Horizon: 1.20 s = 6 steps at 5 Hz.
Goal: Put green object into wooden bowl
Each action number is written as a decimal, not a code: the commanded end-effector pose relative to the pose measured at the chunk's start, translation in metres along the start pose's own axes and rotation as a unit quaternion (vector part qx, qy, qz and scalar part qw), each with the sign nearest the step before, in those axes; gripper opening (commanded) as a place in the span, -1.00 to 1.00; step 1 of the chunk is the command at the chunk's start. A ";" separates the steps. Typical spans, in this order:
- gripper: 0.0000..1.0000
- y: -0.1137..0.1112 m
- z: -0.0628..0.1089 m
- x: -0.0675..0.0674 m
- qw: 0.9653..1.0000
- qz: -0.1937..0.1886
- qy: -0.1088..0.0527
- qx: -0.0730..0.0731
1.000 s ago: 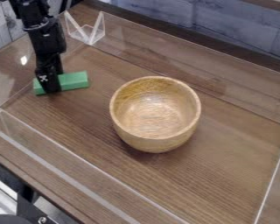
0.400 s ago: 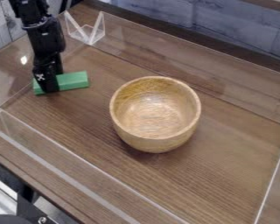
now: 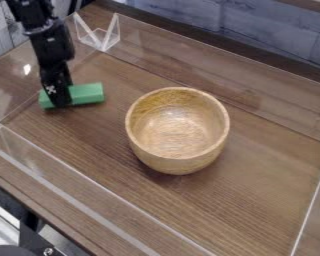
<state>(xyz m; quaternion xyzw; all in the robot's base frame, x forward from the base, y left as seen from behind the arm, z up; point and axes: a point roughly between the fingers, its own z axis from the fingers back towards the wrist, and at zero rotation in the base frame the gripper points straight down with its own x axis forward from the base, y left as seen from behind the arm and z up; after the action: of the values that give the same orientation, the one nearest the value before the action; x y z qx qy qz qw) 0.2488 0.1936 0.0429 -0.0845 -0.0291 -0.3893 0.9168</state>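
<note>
I am looking down at my gripper [image 3: 52, 93], which is pointing straight down at the left end of the green object [image 3: 73, 95]. The dark jaws are straddling that end of the block, but I cannot tell whether they are pinching it or standing slightly spread around it, because the fingertips are blurring into the block at this size. The green object is sitting flat on the wooden table [image 3: 243, 110], in the upper left part of the view. The black arm [image 3: 48, 45] is rising up from the gripper toward the top left corner. The wooden bowl [image 3: 178, 128] is standing upright and empty near the centre of the table, well apart from the block and to its lower right. Clear plastic walls [image 3: 109, 33] are enclosing the table.
</note>
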 end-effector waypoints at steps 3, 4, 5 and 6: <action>-1.00 -0.012 0.036 0.043 0.996 0.069 -0.027 0.043; -1.00 -0.027 0.041 0.066 0.997 0.054 -0.033 0.037; -1.00 -0.054 0.028 0.092 0.998 0.041 -0.034 0.032; -1.00 -0.081 0.013 0.120 0.998 0.043 -0.036 0.028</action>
<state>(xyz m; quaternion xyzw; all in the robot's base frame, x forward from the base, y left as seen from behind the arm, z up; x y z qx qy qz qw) 0.2709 0.0539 0.0700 -0.0855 -0.0515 -0.3486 0.9319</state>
